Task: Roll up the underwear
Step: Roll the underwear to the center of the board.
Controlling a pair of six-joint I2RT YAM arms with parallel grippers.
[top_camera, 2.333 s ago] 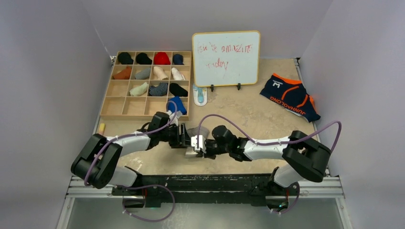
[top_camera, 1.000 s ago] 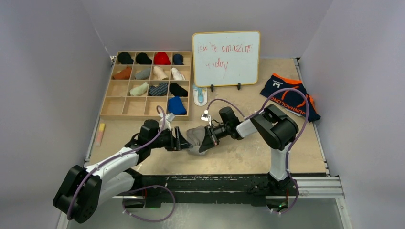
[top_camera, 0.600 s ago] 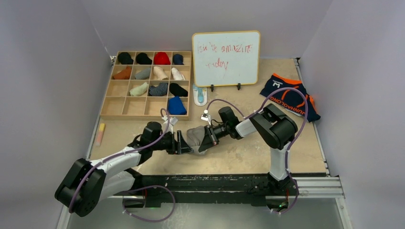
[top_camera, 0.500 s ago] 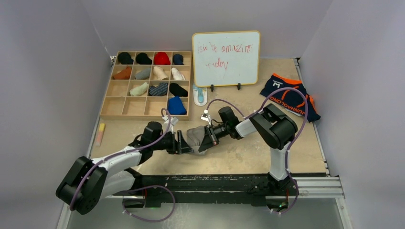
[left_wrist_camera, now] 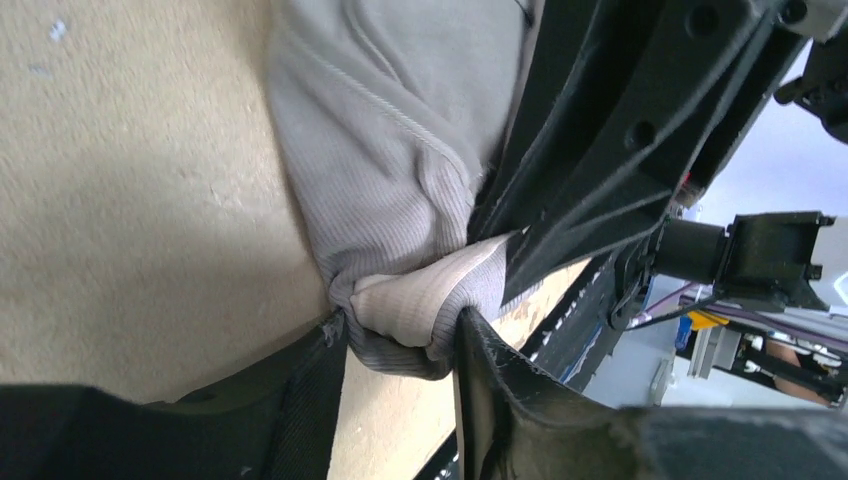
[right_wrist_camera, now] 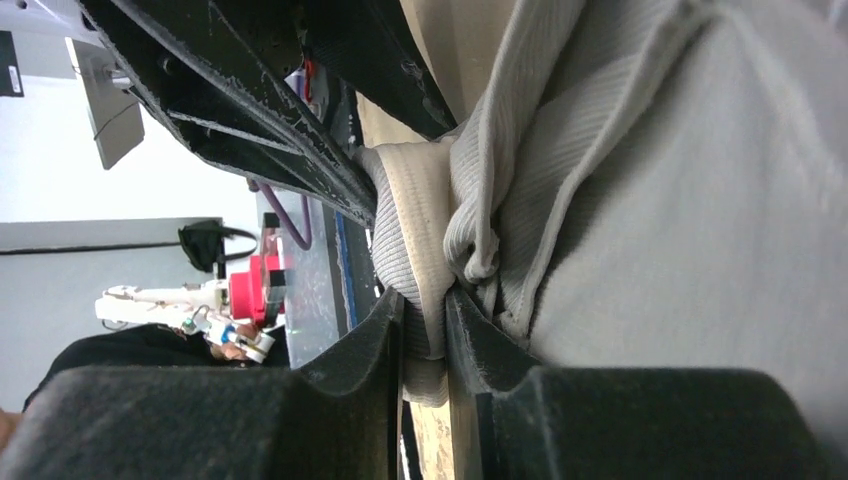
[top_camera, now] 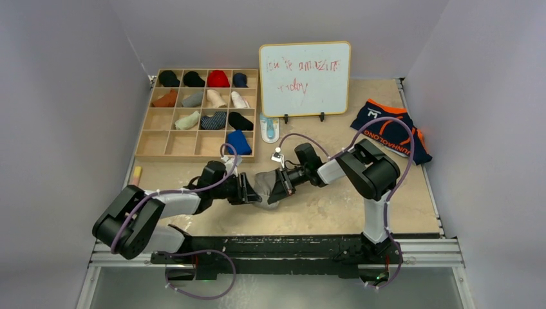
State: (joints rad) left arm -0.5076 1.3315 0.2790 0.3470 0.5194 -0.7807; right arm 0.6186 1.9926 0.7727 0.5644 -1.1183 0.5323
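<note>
Two pincers, one pair of grey briefs [top_camera: 263, 185]
The right pincer [right_wrist_camera: 425, 310] clamps the bunched waistband [left_wrist_camera: 420, 305], and the left pincer is closing on it. It's soft, floppy stuff, so that thick hem looks grippiest.

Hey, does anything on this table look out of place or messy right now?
The navy underwear lies unrolled and rumpled at the far right.
</note>
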